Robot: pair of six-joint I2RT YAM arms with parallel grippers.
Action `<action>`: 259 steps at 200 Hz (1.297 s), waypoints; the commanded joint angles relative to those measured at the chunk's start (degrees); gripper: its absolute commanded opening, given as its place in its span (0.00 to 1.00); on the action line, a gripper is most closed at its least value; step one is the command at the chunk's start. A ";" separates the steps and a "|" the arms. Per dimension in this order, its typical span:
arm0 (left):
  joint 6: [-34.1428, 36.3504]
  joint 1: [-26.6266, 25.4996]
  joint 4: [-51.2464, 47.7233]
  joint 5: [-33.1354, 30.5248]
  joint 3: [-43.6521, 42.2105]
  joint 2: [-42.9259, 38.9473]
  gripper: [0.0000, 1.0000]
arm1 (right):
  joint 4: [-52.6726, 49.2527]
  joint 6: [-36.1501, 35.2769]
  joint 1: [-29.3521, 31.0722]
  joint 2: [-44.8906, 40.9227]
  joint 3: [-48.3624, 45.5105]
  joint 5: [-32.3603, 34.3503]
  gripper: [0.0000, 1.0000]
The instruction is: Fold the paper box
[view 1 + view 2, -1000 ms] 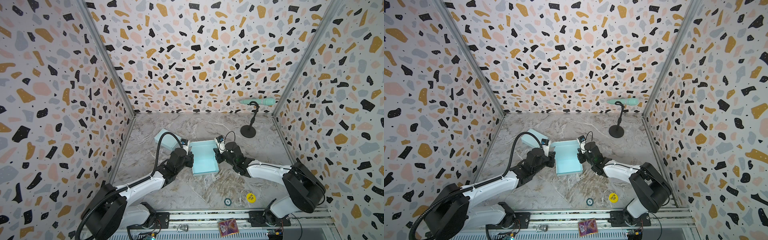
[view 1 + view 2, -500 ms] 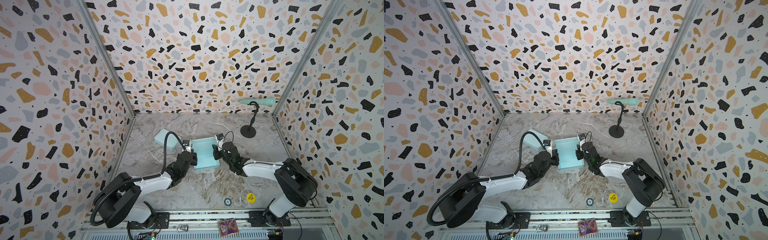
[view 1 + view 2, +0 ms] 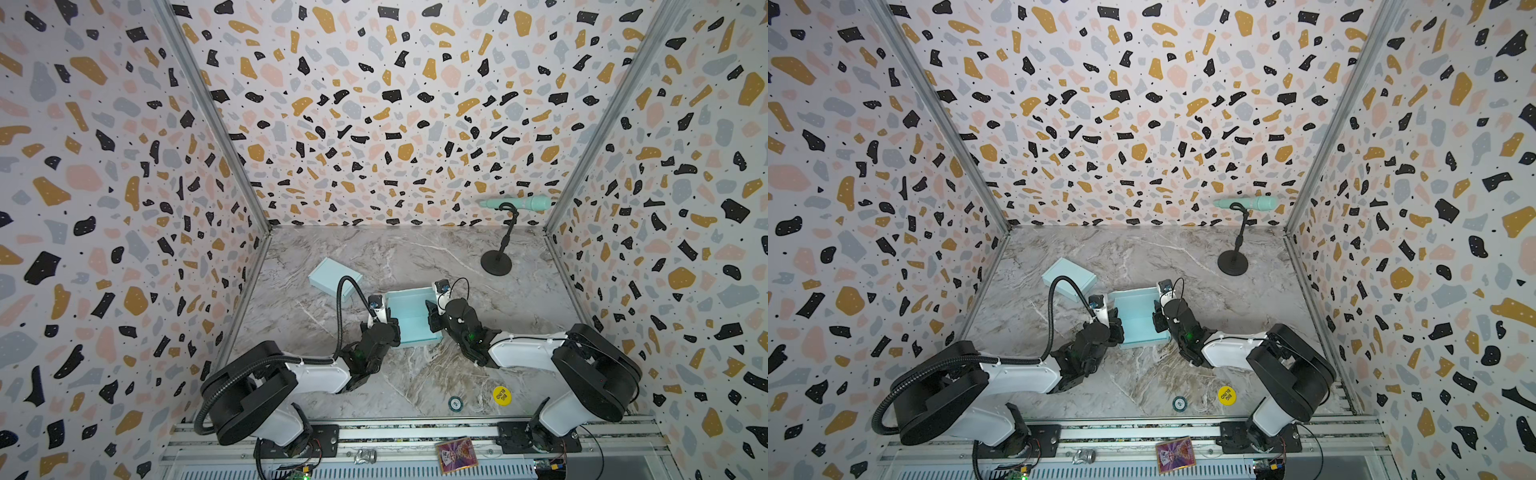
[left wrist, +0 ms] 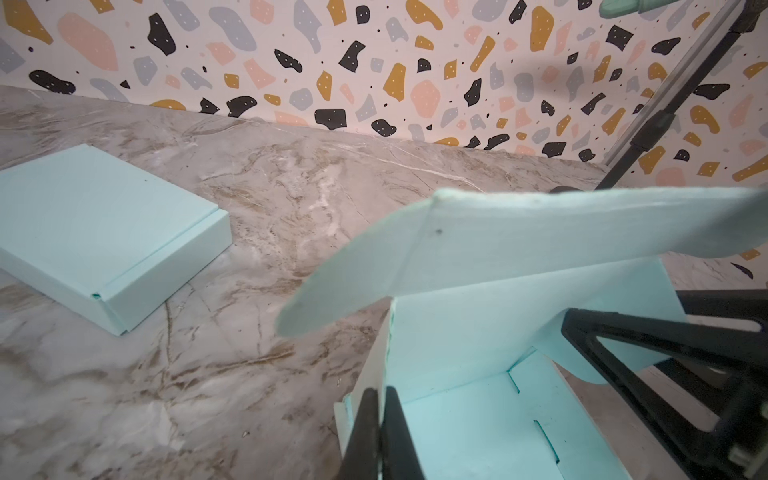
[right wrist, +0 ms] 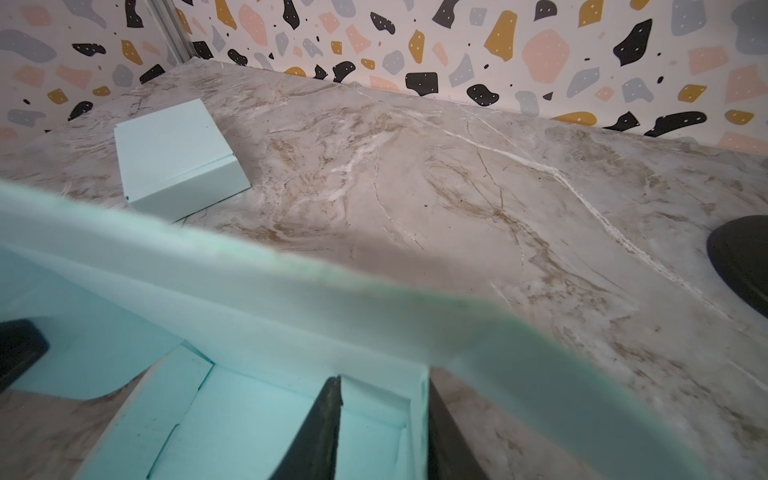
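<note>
Pinching a mint paper box from the left side

Closest to the rail, a glossy yellow disc (image 3: 502, 395) and a smaller dark round token (image 3: 455, 402) lie flat on the marble-look table (image 3: 415, 257). A bit further in, around the middle of the table, sits the paper box (image 3: 411, 320). It's matte mint card in a rectangular tray shape, open on top, with slits cut in its floor.

The left gripper (image 4: 378, 392) has its black fingers squeezed together on the thin left wall, so it's holding the box by that edge. The right gripper (image 5: 382, 380) is at the opposite wall with its jaws a little apart, one finger inside the tray and one outside. There's a visible gap on the inner side, so it isn't clamped.

The lid flap (image 4: 540, 232) stands up at the far edge, with rounded ear tabs at its ends. Beyond that, off to the left, a closed box (image 3: 334, 277) of the same mint card lies flat with crisp corners. The far right corner has a black stand (image 3: 496, 264) with a round base, and there are speckled walls (image 3: 374, 104) all round.
</note>
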 commanded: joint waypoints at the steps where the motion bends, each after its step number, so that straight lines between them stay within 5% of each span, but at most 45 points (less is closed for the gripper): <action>1: -2.71 -2.67 7.65 -2.24 -1.47 0.89 0.00 | 3.01 2.01 2.10 -2.71 -1.92 -1.67 0.34; 49: -1.09 -6.97 17.47 -7.96 -5.56 4.50 0.00 | 9.47 4.25 2.54 -4.63 -7.72 -2.31 0.37; 114: -0.80 -10.49 18.44 -14.20 -6.83 6.71 0.00 | 17.92 5.39 2.54 -8.68 -15.15 -4.36 0.46; 210: 6.11 -10.66 11.51 -10.62 -2.08 5.60 0.00 | 2.13 9.90 1.26 -40.47 -28.80 -3.90 0.50; 230: 7.10 -10.66 11.08 -9.83 -1.51 5.51 0.00 | -6.51 14.90 -4.39 -47.40 -29.12 -2.96 0.49; 259: 8.06 -10.66 9.76 -8.95 -0.25 6.21 0.00 | -10.24 19.72 -24.03 -47.11 -27.30 -17.19 0.48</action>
